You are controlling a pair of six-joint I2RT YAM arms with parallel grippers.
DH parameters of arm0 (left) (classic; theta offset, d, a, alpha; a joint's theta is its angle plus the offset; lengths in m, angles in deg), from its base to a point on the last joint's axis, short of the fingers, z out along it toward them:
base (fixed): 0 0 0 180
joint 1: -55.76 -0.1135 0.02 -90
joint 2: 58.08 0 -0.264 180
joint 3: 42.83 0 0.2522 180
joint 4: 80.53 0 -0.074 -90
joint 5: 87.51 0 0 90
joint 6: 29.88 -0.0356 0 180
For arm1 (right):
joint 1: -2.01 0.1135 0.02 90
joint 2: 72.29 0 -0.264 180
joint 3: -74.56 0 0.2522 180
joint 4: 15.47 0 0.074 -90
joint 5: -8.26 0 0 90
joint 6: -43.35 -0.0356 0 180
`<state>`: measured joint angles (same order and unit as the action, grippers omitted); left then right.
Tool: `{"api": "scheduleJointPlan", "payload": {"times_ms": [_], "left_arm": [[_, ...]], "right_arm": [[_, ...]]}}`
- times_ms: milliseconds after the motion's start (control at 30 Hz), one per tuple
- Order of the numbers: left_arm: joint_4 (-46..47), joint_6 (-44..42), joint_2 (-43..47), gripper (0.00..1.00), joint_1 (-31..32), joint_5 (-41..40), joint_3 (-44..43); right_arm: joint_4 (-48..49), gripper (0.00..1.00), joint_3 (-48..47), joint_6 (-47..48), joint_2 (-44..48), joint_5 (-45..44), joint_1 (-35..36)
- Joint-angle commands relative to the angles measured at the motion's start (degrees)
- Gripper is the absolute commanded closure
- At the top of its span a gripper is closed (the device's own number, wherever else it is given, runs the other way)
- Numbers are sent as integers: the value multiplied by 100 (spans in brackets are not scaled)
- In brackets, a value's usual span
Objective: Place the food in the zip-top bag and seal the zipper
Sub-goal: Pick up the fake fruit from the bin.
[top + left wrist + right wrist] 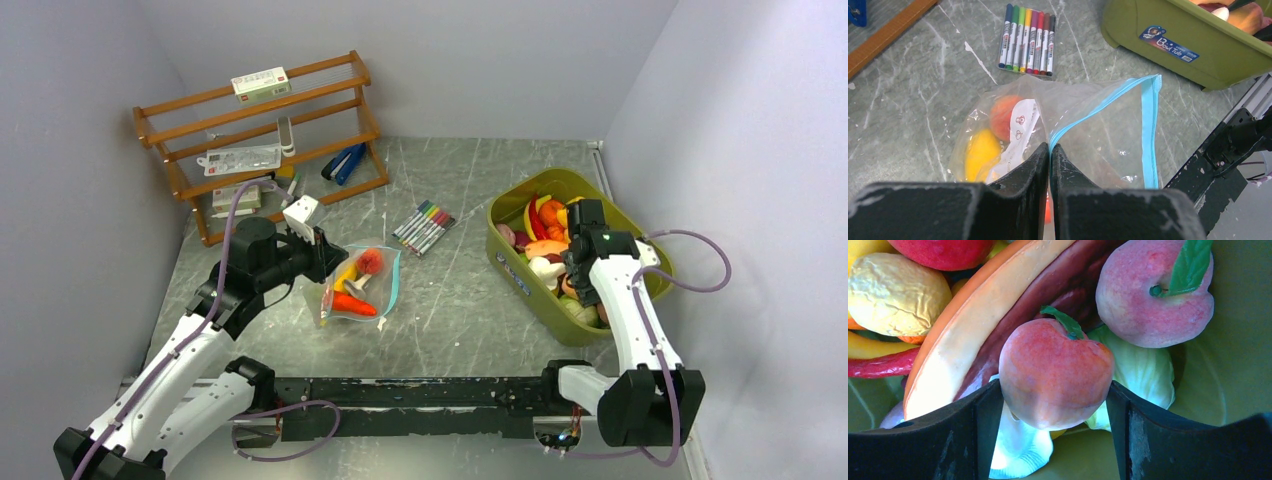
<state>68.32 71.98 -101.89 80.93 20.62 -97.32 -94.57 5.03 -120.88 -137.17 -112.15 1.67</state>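
Observation:
The clear zip-top bag (378,292) lies at the table's centre-left, holding an orange carrot (352,304), a red fruit (372,261) and a yellow piece (980,152). Its mouth gapes, and the teal-blue zipper (1150,130) runs in two separate strips. My left gripper (1050,147) is shut on one zipper strip at the bag's left edge and shows in the top view (325,262). My right gripper (1055,392) is down inside the olive-green tub (520,272), its fingers pressed against both sides of a red-orange peach (1055,365) that lies on other food.
The tub (1198,55) is full of toy fruits and vegetables. A row of coloured markers (424,227) lies between bag and tub. A wooden rack (260,140) stands at the back left. A black rail (420,395) runs along the near edge. Walls close in on both sides.

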Motion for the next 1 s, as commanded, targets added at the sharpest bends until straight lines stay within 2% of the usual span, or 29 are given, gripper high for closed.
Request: {"api": "scheduleJointPlan", "payload": {"times_ms": [0, 233, 367, 633, 700, 867, 967], "left_arm": [[5, -77, 65, 93, -30, -47, 6], [5, -74, 42, 93, -31, -55, 5], [29, -6, 31, 93, -32, -70, 7], [377, 633, 79, 93, -31, -12, 57], [486, 846, 39, 93, -30, 50, 54], [462, 1137, -214, 93, -30, 11, -185], [356, 1163, -373, 93, -30, -179, -348]], "right_arm": [[161, 33, 211, -334, 215, -262, -45], [-64, 43, -120, -294, 664, -685, -42], [656, 48, -97, 401, 1215, -465, -43], [1743, 48, 107, 1749, 1769, 244, -41], [1908, 48, 15, 2073, 1771, 575, -44], [2667, 47, 20, 3153, 1871, 2021, -35], [3379, 47, 285, 3880, 2170, 3293, -34]]}}
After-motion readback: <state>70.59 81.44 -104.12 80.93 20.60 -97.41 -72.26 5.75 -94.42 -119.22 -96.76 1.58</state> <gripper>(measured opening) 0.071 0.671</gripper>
